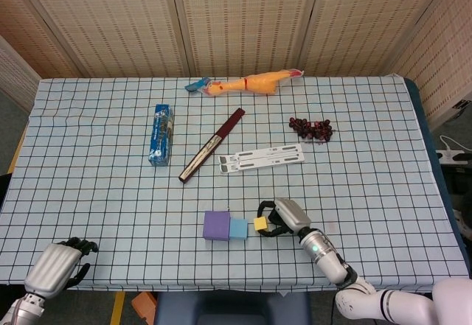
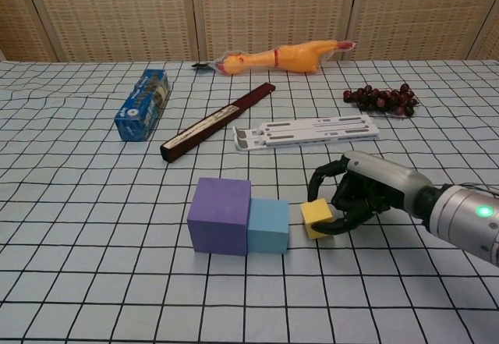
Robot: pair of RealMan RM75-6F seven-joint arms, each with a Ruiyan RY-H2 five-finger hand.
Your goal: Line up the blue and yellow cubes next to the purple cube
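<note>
Cubes: purple cube point(image 2: 219, 214) touches blue cube point(image 2: 268, 225), lower centre of frame.
Right hand point(image 2: 365, 190): your fingers point(image 2: 341, 221) pinch yellow cube point(image 2: 316, 218), just right of blue.
Left hand point(image 1: 57, 264): lower left, fingers curled, holding nothing.

On the checked tablecloth point(image 2: 93, 281) the purple cube point(image 2: 219, 214) sits with the blue cube point(image 2: 268, 225) pressed against its right side. Just right of the blue one, a narrow gap away, the small yellow cube point(image 2: 316, 218) is tilted a little, and the right hand point(image 2: 366, 189) has its dark fingers point(image 2: 337, 221) curled around it, apparently pinching it. Further back lie a white slotted stand point(image 2: 308, 133), a dark red bar point(image 2: 218, 122), a blue carton point(image 2: 143, 104), a rubber chicken point(image 2: 284, 55) and some dark grapes point(image 2: 380, 100)
</note>
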